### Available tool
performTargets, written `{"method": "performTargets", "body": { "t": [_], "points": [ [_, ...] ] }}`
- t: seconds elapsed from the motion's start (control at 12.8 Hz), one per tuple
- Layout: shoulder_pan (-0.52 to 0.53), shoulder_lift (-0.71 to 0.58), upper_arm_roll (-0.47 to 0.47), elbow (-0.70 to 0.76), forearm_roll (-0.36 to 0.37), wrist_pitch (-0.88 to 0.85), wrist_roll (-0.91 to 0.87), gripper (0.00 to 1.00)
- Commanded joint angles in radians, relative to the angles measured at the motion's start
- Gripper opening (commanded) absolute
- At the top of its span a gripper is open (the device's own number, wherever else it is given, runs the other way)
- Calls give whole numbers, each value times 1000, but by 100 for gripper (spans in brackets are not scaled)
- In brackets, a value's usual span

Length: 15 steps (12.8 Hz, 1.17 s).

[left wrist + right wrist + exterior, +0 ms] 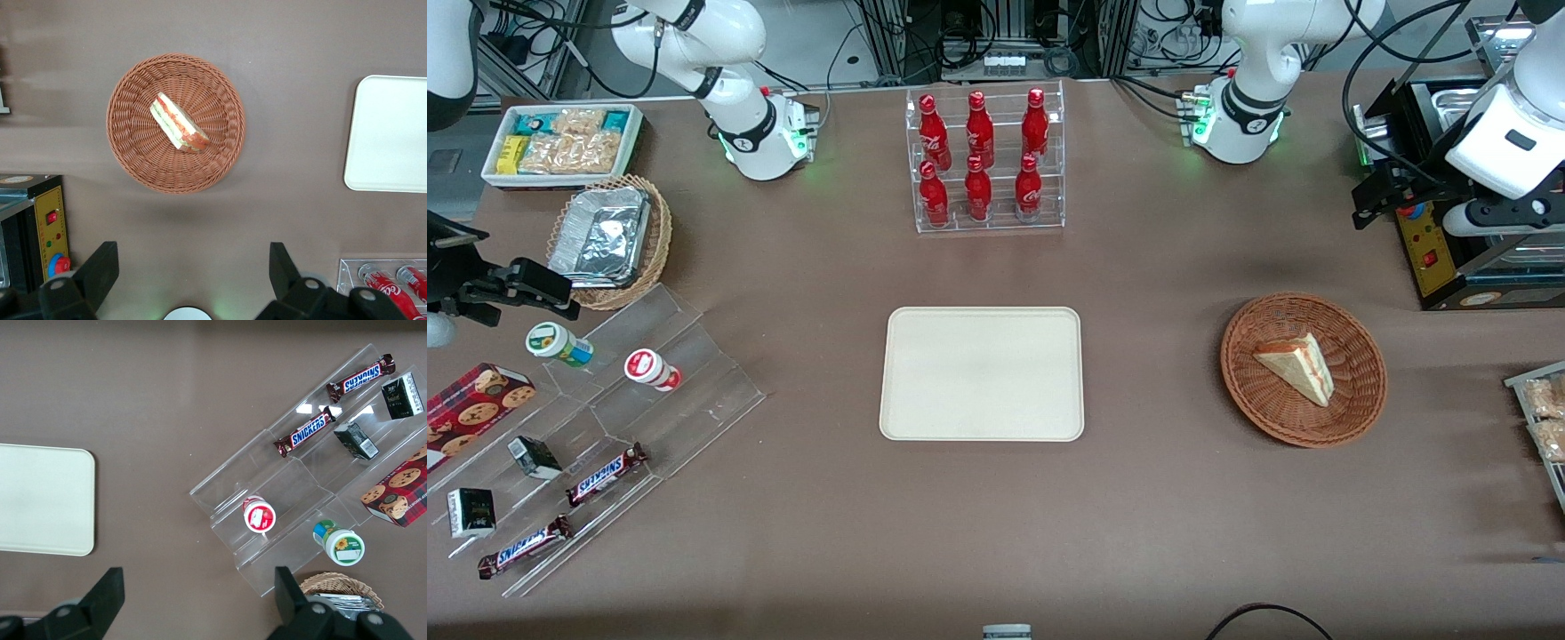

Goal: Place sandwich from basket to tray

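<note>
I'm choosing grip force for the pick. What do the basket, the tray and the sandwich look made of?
The basket looks like reddish-brown woven wicker, with ribbed strands showing. The tray seems to be smooth matte cream plastic or pulp. The sandwich looks like soft white bread. The tool hovers open, well above the table.

We see a clear acrylic rack (989,160) holding six red cola bottles (979,129) near the middle of the table. Toward the parked arm's end, a white box of snack packets (562,142) sits beside a tan wicker basket (654,258) holding a foil container (600,236). Nearer the front camera, a stepped acrylic display (649,400) carries two Snickers bars (605,474), two small cups (653,370) and a cookie box (471,411).
</note>
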Motion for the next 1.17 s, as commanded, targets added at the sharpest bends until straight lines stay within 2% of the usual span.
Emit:
{"method": "performTargets", "body": {
  "t": [0.0, 0.47, 0.94, 1.09],
  "points": [
    [-3, 1, 2, 20, -2, -24, 14, 100],
    [18, 47, 12, 20, 9, -7, -7, 100],
    [145, 145, 21, -1, 12, 65, -44, 100],
    [155, 170, 21, -36, 13, 99, -90, 100]
  ]
}}
